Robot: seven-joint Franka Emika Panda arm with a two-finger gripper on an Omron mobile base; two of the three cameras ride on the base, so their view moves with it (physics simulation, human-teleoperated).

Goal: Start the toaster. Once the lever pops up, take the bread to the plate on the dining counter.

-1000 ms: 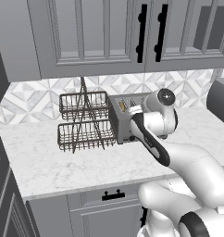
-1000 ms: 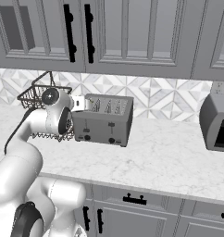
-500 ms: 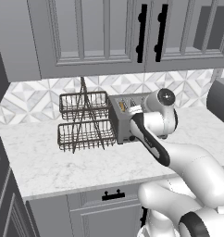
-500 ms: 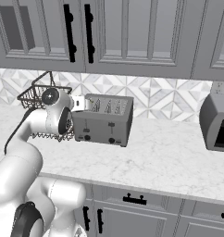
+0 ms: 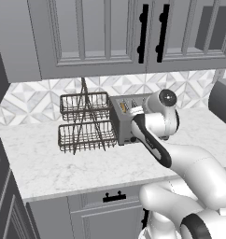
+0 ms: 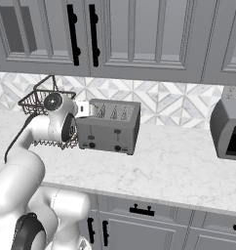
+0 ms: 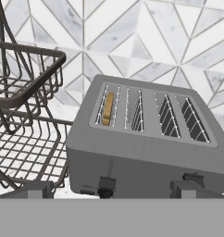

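No change over the last second | gripper [image 7: 107, 192] jaws wide, empty, parked just before the toaster [image 7: 146, 139] front, by its left lever | bread [image 7: 108, 109] sits in leftmost slot | wire rack [image 5: 84, 122] beside | lever already pressed; waiting for it to pop up.

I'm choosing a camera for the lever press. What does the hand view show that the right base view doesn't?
Hand view alone: the tan bread slice in the end slot nearest the rack. Right base view alone: the dark boxy appliance at the far right. Both: the brushed-steel four-slot toaster with black front levers, the dark two-tier wire basket rack, and the tiled backsplash.
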